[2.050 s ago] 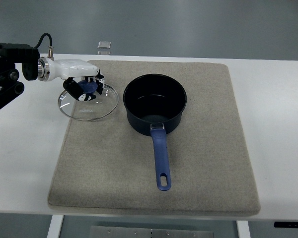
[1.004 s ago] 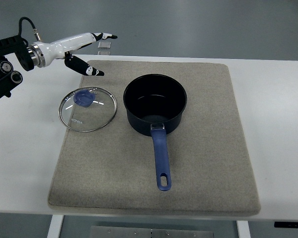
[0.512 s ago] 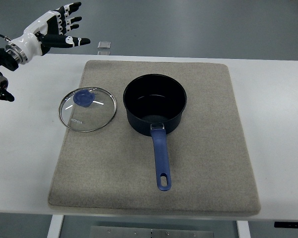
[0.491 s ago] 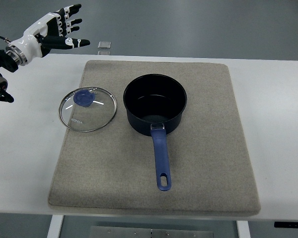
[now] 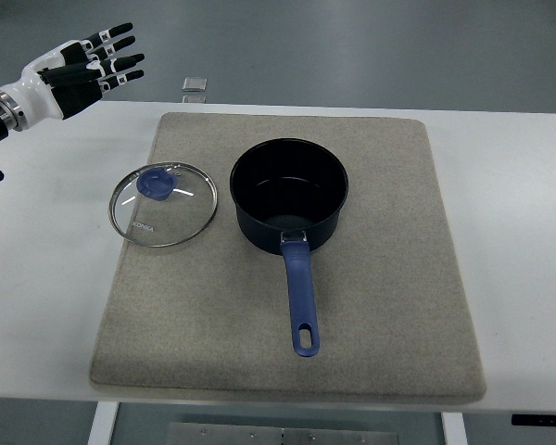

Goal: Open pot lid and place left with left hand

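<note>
The left hand [image 5: 74, 65] shows at the far left corner of the table [image 5: 528, 213], raised above the surface, its arm entering from the left edge of the view. The fingers [image 5: 116, 60] are spread and extended, holding nothing, and are well apart from the lid.

The glass pot lid [image 5: 164, 204] lies flat at the left edge of the grey mat [image 5: 389, 306], its rim just overlapping the mat's left border onto the bare table. Its blue knob [image 5: 155, 184] faces up and sits off toward the far left part of the glass. The lid is apart from the pot, with a narrow strip of mat between the two.

The dark blue pot [image 5: 289, 195] stands upright and uncovered on the far half of the mat, roughly midway between the mat's left and right edges. Its interior is dark and appears empty. The blue handle [image 5: 301, 301] points toward the near edge of the table, ending in a hanging hole.

A small clear square object [image 5: 195, 83] lies just beyond the far edge of the table, left of centre; what it is cannot be told.

The mat covers the central part of the white table.
</note>
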